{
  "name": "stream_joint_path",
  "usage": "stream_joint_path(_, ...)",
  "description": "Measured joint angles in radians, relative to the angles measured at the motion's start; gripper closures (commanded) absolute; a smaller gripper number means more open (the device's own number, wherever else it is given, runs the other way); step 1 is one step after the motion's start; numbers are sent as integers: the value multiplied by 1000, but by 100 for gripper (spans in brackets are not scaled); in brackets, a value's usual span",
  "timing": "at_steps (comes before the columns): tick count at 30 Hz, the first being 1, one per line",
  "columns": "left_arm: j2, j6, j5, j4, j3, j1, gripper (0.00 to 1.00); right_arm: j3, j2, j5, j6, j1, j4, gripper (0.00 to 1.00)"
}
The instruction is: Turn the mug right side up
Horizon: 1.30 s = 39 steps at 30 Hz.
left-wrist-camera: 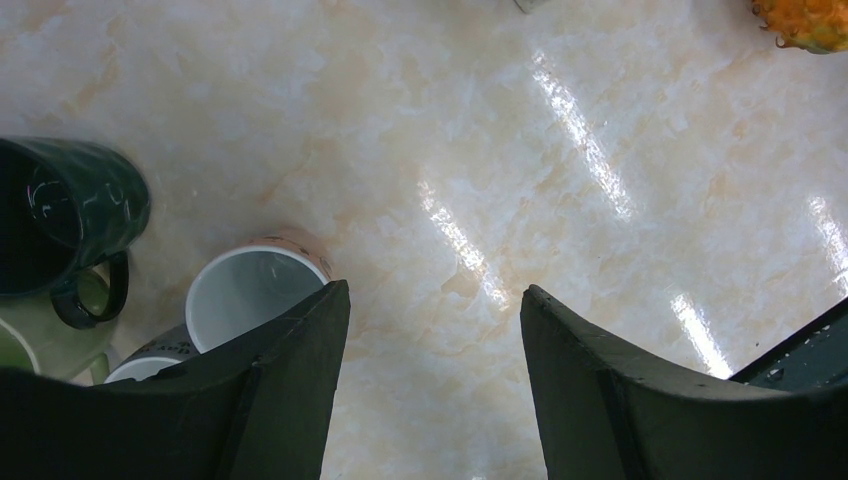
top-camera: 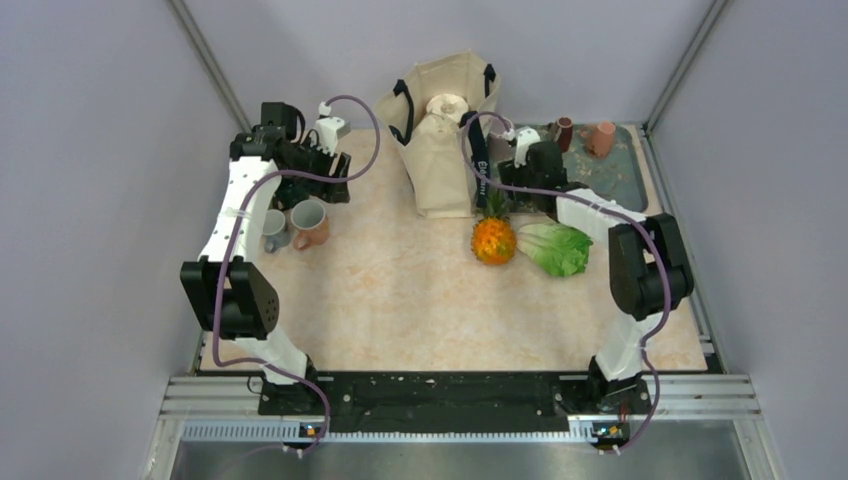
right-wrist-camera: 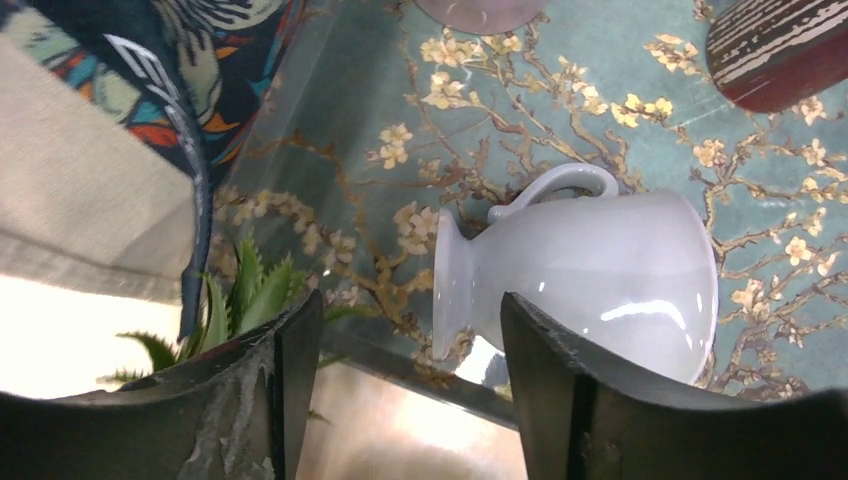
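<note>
Right gripper (right-wrist-camera: 410,305) spread wide, holding nothing, over white mug (right-wrist-camera: 600,270) lying on its side in floral tray (right-wrist-camera: 330,130)

A cloth bag (top-camera: 440,140) stands at the far middle of the table (top-camera: 400,290). Nearer and to its right, a pineapple (top-camera: 494,238) lies just beside a lettuce (top-camera: 556,248). A flowered tray (top-camera: 625,180) at the far right holds a striped cup (top-camera: 564,132) and a brown cup (top-camera: 601,138). At the left, a pink mug (top-camera: 311,222) and a grey mug (top-camera: 274,229) stand upright side by side.
</note>
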Motion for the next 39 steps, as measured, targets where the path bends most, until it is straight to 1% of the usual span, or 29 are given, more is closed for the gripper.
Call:
stream_joint_path(2, 0, 0, -2, 0, 0, 0, 32, 0, -18, -40, 22, -19, -18, 26)
stream_joint_path(3, 0, 0, -3, 0, 0, 0, 32, 0, -29, -63, 45, -33, -22, 12)
stream_joint_path(4, 0, 0, -3, 0, 0, 0, 32, 0, -41, -90, 77, -57, -22, 4)
stream_joint_path(5, 0, 0, -4, 0, 0, 0, 32, 5, -50, -115, 118, -91, -23, 1)
stream_joint_path(9, 0, 0, -6, 0, 0, 0, 32, 44, -50, -168, 245, -223, -16, 2)
stream_joint_path(11, 0, 0, -10, 0, 0, 0, 32, 60, -41, -177, 290, -271, -9, 4)
stream_joint_path(13, 0, 0, -13, 0, 0, 0, 32, 88, -12, -195, 334, -295, 1, 9)
stream_joint_path(16, 0, 1, -20, 0, 0, 0, 32, 123, 44, -245, 387, -298, 14, 18)
stream_joint_path(19, 0, 5, -23, 1, -2, 0, 32, 124, 93, -306, 438, -301, 23, 26)
stream_joint_path(21, 0, 8, -24, 2, -8, 0, 32, 124, 123, -341, 465, -308, 23, 35)
stream_joint_path(23, 0, 10, -26, 2, -13, 0, 32, 124, 147, -377, 488, -320, 23, 52)
stream_joint_path(25, 0, 11, -27, 1, -16, 0, 32, 125, 164, -428, 513, -333, 30, 65)
stream_joint_path(28, 0, 14, -28, 2, -16, 0, 32, 140, 167, -488, 537, -343, 32, 93)
stream_joint_path(29, 0, 15, -28, 2, -16, 0, 32, 146, 168, -507, 539, -344, 32, 100)
stream_joint_path(31, 0, 15, -29, 2, -16, 0, 32, 167, 164, -564, 560, -343, 40, 100)
stream_joint_path(35, 0, 18, -31, 2, -16, 0, 32, 172, 158, -551, 524, -339, 41, 100)
stream_joint_path(37, 0, 19, -30, 2, -16, 0, 32, 166, 137, -528, 489, -338, 19, 100)
stream_joint_path(39, 0, 19, -29, 2, -16, 0, 31, 147, 97, -472, 423, -325, -22, 100)
